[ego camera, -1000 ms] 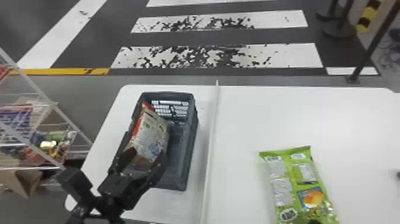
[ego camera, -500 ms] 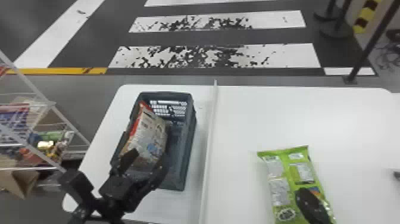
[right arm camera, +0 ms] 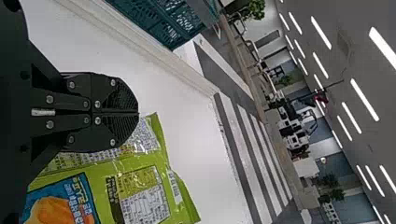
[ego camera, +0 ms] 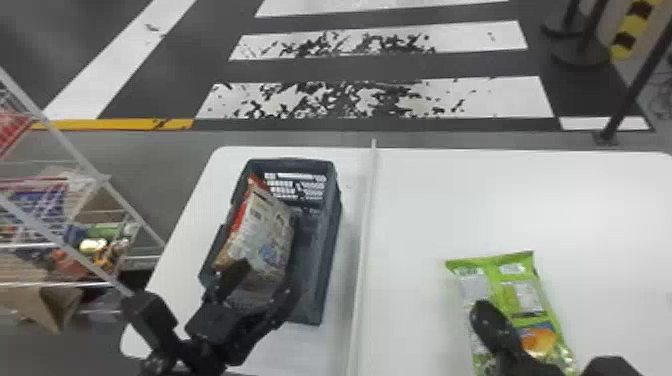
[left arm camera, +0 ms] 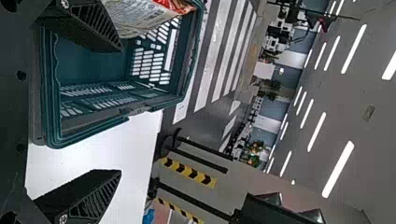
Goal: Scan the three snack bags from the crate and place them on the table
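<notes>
My left gripper (ego camera: 265, 286) is over the near end of the dark crate (ego camera: 327, 260), its fingers apart around the lower end of a red and cream snack bag (ego camera: 262, 227), which leans on the crate's left wall. In the left wrist view, that gripper (left arm camera: 120, 110) is open, with one finger in front of the bag (left arm camera: 140, 17) and the other outside the crate (left arm camera: 116, 100). A green snack bag (ego camera: 522, 295) lies flat on the right part of the table. Above its left side is my right gripper (ego camera: 482, 311). The right wrist view has this gripper (right arm camera: 138, 113) closed with nothing held, beside the green bag (right arm camera: 140, 186).
A raised white strip (ego camera: 365, 225) divides the table (ego camera: 425, 200) between crate and green bag. At the far left stands a wire rack (ego camera: 75, 150) with various goods. Black posts (ego camera: 632, 85) stand on the floor beyond the table, at the right.
My right gripper has come in from the bottom edge and moved forward and left over the green bag. The left gripper has shifted slightly right at the crate, still open.
</notes>
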